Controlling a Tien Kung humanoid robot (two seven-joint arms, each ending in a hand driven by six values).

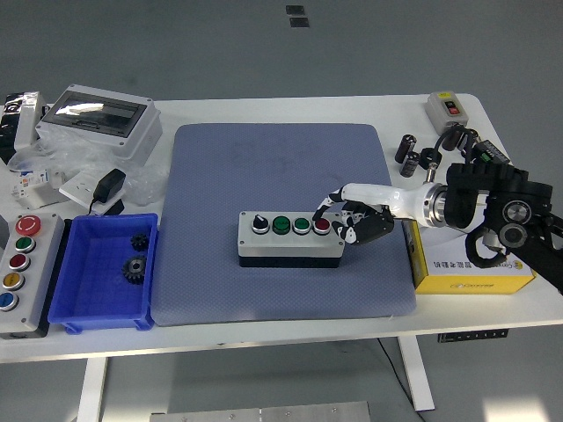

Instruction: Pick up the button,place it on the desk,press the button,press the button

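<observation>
A grey button box lies on the blue-grey mat near its middle front. Its top carries a black selector knob, two green buttons and a red button at the right end. My right hand reaches in from the right. Its white index finger points left with the tip on or just over the red button, and the other fingers are curled against the box's right end. It holds nothing. The left arm is out of view.
A blue bin with two black gears stands left of the mat. A second button box lies at the far left. A grey enclosure and bags are at the back left. A yellow box and black cylinders are at the right.
</observation>
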